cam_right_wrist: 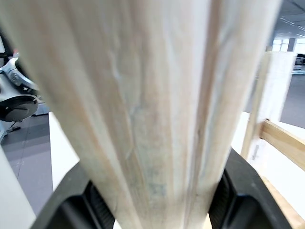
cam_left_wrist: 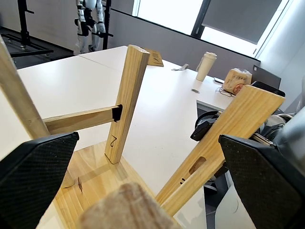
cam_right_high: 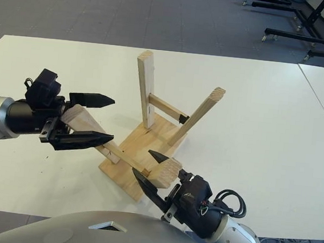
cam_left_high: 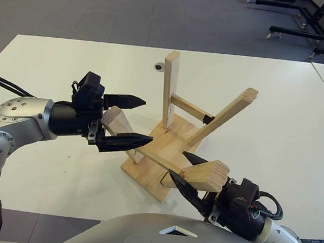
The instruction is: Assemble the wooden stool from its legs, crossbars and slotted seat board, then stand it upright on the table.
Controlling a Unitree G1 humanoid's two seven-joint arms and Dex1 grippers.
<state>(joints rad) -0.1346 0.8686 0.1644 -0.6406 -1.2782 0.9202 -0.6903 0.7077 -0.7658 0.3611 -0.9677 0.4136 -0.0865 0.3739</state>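
Upturned stool at the centre of the tabletop: the seat board lies flat and the legs point up. The far legs, at 12 and 2 o'clock of the board, are joined by a crossbar. The left end effector, at 9 o'clock of the board, is spread wide with the left leg between its fingers and apart from both pads. The right end effector, at 5 o'clock, is clamped on the near leg.
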